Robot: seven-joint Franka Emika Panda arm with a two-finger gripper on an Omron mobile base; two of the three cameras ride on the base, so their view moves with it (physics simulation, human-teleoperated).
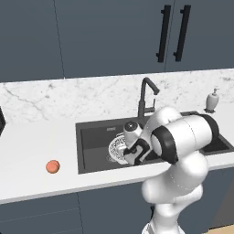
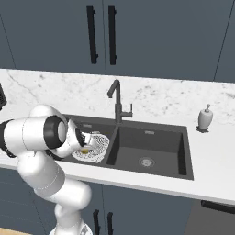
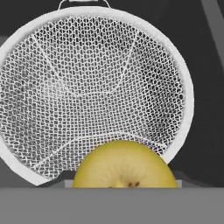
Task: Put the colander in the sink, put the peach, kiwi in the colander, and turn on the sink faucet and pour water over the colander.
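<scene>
Your gripper sits just above the colander with the kiwi clamped between its jaws, which stand partly apart to fit the fruit; in the hand view the yellow-green fruit bulges up at the bottom edge, its stem end facing the camera, with the mesh bowl spread out beyond it. In the right base view you can make out a small olive-yellow spot at the fingertips, right over the near rim of the colander. The colander rests in the left basin of the sink, and is partly hidden by your wrist in the left base view. Your arm rises from the base, folds at the elbow in front of the counter and reaches forward and down into that basin. The sink faucet stands behind the divider between the basins. The peach lies on the white counter well to the left of the sink.
</scene>
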